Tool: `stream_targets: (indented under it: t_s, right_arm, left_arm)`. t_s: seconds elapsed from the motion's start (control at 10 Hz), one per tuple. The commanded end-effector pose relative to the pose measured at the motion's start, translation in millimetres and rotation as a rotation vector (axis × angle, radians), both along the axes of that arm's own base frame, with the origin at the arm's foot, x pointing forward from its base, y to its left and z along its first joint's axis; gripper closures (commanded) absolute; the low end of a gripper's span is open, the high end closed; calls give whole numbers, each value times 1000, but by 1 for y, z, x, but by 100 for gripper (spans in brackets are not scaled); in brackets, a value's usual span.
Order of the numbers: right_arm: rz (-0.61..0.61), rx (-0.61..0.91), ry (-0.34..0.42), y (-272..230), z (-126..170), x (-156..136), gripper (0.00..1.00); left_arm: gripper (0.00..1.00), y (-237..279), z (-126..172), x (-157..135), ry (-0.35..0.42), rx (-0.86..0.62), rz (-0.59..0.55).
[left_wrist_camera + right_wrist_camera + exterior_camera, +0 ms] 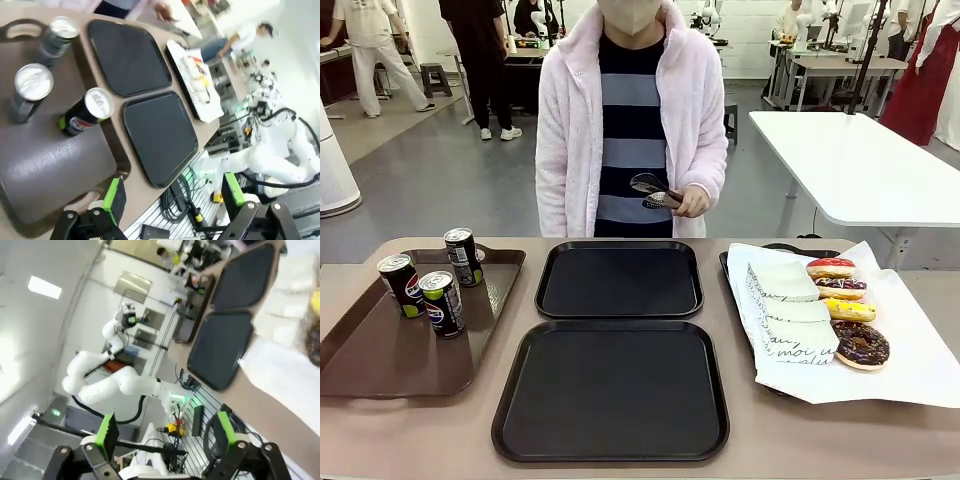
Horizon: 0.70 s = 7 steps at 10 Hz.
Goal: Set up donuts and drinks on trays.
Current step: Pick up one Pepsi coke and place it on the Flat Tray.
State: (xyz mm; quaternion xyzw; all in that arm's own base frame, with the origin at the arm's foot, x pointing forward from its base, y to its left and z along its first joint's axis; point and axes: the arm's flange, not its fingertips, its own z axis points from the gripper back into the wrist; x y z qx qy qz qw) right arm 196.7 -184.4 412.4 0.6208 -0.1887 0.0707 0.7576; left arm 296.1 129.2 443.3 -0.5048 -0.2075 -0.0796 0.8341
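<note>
The near black tray is bare, as is the far black tray just behind it. Left of it the drinks stand upright on a brown tray; the donuts lie to its right. Both the left end effector and the right end effector stand apart, empty. Probably one of the drinks goes first: grip the closest at mid-body and keep it upright.
</note>
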Motion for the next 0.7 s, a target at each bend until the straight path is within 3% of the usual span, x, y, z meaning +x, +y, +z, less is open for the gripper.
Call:
stream_targets:
  t_s: [0.0, 0.3, 0.6]
  right_arm:
    - [-111, -75, 64, 0, -6, -20, 0]
    - [-331, -118, 206, -25, -6, -34, 0]
    - [-406, -154, 252, -35, -9, -36, 0]
  left_arm:
    - [0, 25, -6, -2, 8, -47, 45]
    - [0, 44, -13, -13, 30, -27, 91]
    - [0, 42, -10, -20, 43, 16, 116]
